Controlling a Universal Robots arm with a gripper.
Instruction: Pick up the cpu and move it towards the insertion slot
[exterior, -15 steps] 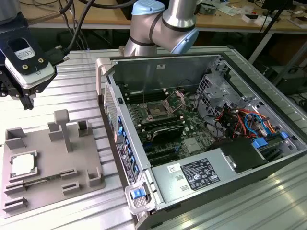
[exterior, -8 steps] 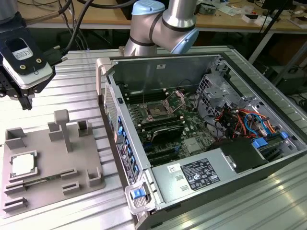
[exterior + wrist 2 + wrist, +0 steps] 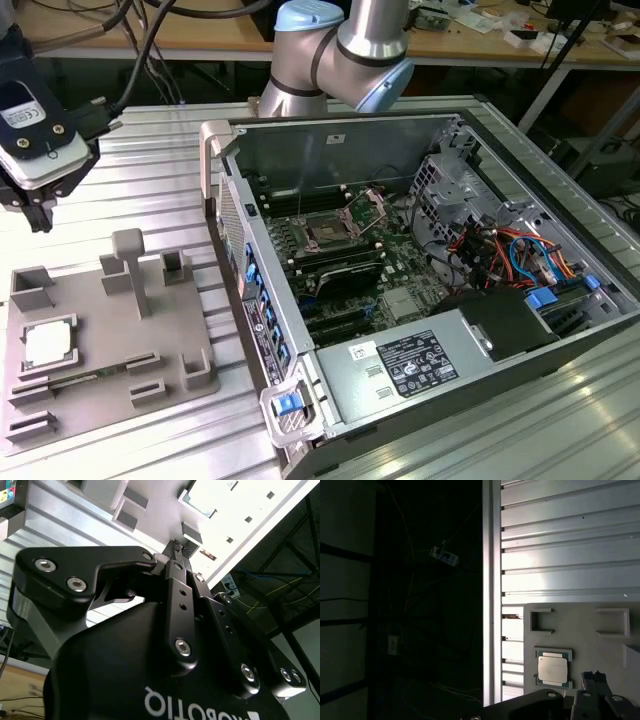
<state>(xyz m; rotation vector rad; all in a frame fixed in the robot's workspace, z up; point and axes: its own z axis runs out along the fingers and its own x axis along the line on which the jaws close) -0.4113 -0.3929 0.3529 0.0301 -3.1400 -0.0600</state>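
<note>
near the camera in the exterior view, the small square silvery-white cpu (image 3: 48, 345) lies flat in a shallow nest on the large grey plastic fixture plate with raised blocks (image 3: 110, 340), untouched. it looks light, stiff and thin, with a smooth metal lid that would likely slip under a loose pinch. its underside is probably fragile, so opposite side edges seem the place to take hold, lifting straight up.

beyond the plate, toward the exterior view's left, the black two-finger gripper (image 3: 38, 212) hangs above the ribbed aluminium table (image 3: 150, 160), well apart from the chip and carrying nothing. its fingers are together.

to the exterior view's right stands the open grey metal computer case (image 3: 420, 360). inside it, the square insertion slot with dark centre and shiny frame (image 3: 328, 232) sits on green board. behind rises the silver-and-blue robot arm (image 3: 340, 50).

the first wrist view shows the cpu (image 3: 552, 669) from above, framed by the nest's corner brackets, a detail the exterior view leaves vague. the exterior view supplies the socket and the wide gap between it and the chip.
</note>
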